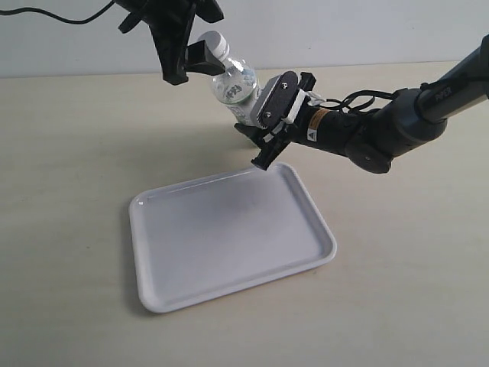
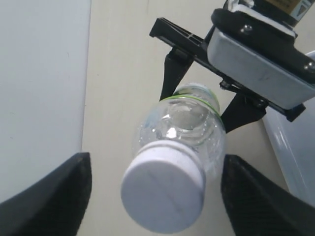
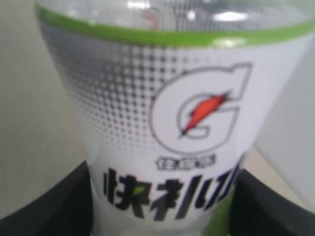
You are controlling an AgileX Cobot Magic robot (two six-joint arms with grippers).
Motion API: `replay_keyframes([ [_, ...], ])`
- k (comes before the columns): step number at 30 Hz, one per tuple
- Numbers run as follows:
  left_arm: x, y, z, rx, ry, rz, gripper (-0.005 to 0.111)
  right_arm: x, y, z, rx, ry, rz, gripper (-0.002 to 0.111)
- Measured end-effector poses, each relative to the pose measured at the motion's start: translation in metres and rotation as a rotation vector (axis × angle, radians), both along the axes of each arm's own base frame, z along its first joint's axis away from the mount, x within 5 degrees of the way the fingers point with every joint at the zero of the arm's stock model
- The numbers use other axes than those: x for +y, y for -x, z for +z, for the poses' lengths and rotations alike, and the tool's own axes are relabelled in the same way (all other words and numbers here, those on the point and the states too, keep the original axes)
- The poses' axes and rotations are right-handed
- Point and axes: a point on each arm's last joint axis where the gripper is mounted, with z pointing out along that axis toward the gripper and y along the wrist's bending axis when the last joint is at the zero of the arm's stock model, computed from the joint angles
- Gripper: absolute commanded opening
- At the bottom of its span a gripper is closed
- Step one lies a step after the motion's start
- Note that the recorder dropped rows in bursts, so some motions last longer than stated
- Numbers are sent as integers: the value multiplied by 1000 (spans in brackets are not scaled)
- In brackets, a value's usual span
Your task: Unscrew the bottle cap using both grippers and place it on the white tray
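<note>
My right gripper [image 1: 256,130], the one with the grey screwed plate, is shut on the labelled body of the bottle [image 1: 235,86] and holds it tilted above the table, just behind the white tray [image 1: 229,294]. The white bottle cap [image 1: 218,44] sits on the neck, pointing up and left. From above, my left gripper [image 1: 191,65] stands open around the cap. In the left wrist view the cap [image 2: 162,194] lies between the two black fingers [image 2: 54,196] with a gap on each side. In the right wrist view the label [image 3: 162,98] fills the picture, and both fingers [image 3: 49,206] press against it.
The beige tabletop [image 1: 69,153] spreads around the tray, and a pale wall runs behind it. A black cable [image 1: 53,15] hangs at the top left. The right arm [image 1: 397,122] reaches in from the right edge. A corner of the tray [image 2: 295,147] shows in the left wrist view.
</note>
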Motion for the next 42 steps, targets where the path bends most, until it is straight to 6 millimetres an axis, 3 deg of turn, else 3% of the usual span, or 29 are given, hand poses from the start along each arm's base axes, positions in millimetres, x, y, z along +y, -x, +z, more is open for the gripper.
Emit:
replay_keyframes([
  [15,3,-1,-2,-10,-40,0,56,0,0,0,0,0,0,0],
  [20,3,0,-2,-3,-49,-3,42,0,0,0,0,0,0,0],
  [26,3,0,-3,4,-51,-3,0,0,0,0,0,1,2,0],
  [33,3,1,-2,61,2,70,0,0,0,0,0,1,2,0],
  [42,1,3,-2,349,214,411,0,0,0,0,0,0,0,0],
])
